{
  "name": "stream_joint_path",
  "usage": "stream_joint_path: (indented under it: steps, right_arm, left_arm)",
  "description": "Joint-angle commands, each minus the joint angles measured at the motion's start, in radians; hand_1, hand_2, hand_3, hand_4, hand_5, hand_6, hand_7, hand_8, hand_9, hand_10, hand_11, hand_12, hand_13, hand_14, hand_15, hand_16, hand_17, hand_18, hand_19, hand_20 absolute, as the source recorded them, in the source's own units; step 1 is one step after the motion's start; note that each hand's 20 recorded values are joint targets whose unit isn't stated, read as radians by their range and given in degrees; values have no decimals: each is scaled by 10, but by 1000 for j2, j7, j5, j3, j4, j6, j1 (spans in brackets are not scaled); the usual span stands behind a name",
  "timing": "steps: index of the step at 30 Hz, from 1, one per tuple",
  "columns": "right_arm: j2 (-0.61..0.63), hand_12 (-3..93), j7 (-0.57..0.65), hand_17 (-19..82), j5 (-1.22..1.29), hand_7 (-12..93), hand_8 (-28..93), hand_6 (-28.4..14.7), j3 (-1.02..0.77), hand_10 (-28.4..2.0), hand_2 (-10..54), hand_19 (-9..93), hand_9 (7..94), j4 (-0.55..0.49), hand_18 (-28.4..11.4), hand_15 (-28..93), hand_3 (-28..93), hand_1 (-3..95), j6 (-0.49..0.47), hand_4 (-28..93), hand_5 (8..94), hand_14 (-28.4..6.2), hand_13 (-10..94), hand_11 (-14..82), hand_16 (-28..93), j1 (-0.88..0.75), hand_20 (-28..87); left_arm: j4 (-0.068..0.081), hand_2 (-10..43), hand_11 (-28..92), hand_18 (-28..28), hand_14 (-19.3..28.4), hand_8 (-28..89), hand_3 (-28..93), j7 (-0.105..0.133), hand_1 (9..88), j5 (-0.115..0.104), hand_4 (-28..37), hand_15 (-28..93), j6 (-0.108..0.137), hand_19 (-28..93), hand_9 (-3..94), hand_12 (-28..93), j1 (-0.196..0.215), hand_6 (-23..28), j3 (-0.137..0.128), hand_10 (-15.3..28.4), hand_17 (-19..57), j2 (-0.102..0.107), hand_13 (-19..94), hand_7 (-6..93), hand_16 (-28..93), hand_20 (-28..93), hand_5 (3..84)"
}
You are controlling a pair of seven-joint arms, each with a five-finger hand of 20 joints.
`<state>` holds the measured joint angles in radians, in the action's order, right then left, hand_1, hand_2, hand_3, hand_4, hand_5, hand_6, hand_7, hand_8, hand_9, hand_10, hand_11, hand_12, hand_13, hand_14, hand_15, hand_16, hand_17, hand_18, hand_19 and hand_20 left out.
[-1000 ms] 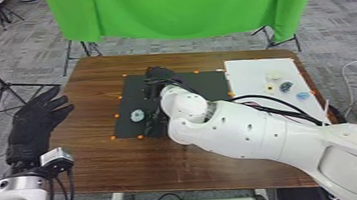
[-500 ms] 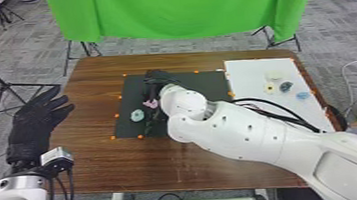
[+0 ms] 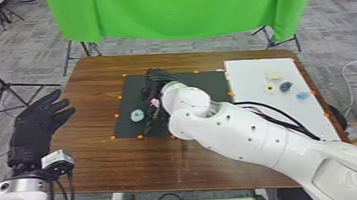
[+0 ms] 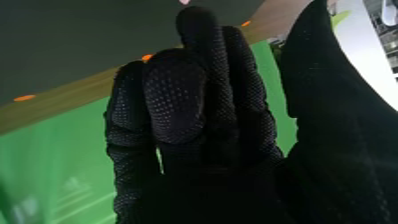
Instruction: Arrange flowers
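Nr the far edge of the blk mat point(image 3: 126, 130), R hand point(image 3: 160, 75) is open, fingers point(image 4: 202, 65) mostly straight w/ thumb point(image 4: 324, 115) apart. Pink flower point(image 3: 154, 103) is on the mat, L of ctr, close by R hand; touching or not, can't tell. Lt-blue flower point(image 3: 138, 115) sits btwn it & mat's L edge. White board point(image 3: 244, 74), at R edge of table point(image 3: 99, 168), has yellowish flower point(image 3: 274, 75), white flower point(image 3: 269, 88), dk-blue flower point(image 3: 286, 86) & blue flower point(image 3: 302, 95), all toward board's R edge. L hand point(image 3: 36, 122) is open, fingers spread, by table's L edge.
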<state>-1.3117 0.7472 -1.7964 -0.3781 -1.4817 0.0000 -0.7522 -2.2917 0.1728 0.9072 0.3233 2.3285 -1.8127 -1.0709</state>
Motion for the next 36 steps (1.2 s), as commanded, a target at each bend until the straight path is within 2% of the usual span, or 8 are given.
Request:
stream_joint_path:
  steps: [1,7,14,19,23,27,31,36]
  right_arm:
    - [-27,140,-17,325,-25,238,-159,-19,-102,-139,-46,932,693,-9,-198,762,840,279,-157,-283,605,-78,698,238,139,-81,130]
    - [-64,130,-35,315,-52,208,-146,-32,-202,-161,9,932,640,-5,-209,762,851,225,-291,-282,568,-93,689,181,131,-156,127]
    - [-60,127,-46,309,-45,195,-138,-40,-202,-164,23,932,605,-4,-218,763,860,209,-301,-282,545,-100,686,152,124,-152,130]
    - [-24,128,-65,307,-78,194,-136,-39,-112,-164,24,932,595,-24,-220,764,862,206,-165,-282,542,-102,684,145,122,-111,131]
    - [37,131,-15,313,-94,203,-138,-37,95,-164,15,932,601,-34,-220,768,863,203,31,-281,561,-101,687,152,120,40,134]
    - [65,133,51,322,-98,206,-141,-37,247,-168,1,932,603,-34,-221,774,865,204,141,-277,567,-98,689,157,119,177,150]
    - [91,135,86,331,-113,204,-142,-39,299,-176,-13,932,592,-50,-224,778,864,211,170,-274,569,-97,690,160,117,239,166]
    - [125,134,52,338,-153,200,-140,-43,205,-181,-17,932,579,-92,-226,783,863,213,98,-272,562,-99,689,158,117,201,179]
  left_arm:
    - [-4,66,284,226,266,-109,830,1,249,-2,-205,545,13,615,356,83,19,110,10,197,-91,-5,271,161,-118,-3,402]
    - [-8,66,284,226,266,-109,830,3,249,-2,-205,546,17,616,356,83,33,110,10,197,-92,-15,271,162,-118,-3,402]
    - [-3,66,282,226,266,-109,828,-7,250,3,-205,545,8,616,356,82,28,110,9,197,-91,-26,272,161,-118,-4,402]
    - [-9,67,283,226,266,-108,827,-2,250,2,-204,545,17,616,357,83,45,110,10,197,-91,-28,273,161,-117,-3,402]
    - [-15,67,284,226,266,-109,828,-6,250,4,-205,545,15,616,358,83,56,110,5,198,-91,-33,273,162,-118,-4,403]
    - [-23,67,280,225,265,-108,825,4,251,0,-204,542,29,613,359,82,75,110,6,197,-89,-28,274,159,-117,-4,404]
    - [-31,67,280,225,264,-106,826,14,250,-6,-203,541,44,613,359,83,94,110,10,196,-89,-25,275,158,-116,-3,404]
    - [-46,66,279,226,264,-107,827,22,251,-4,-203,542,59,613,359,83,128,110,3,197,-89,-33,275,158,-116,-2,404]
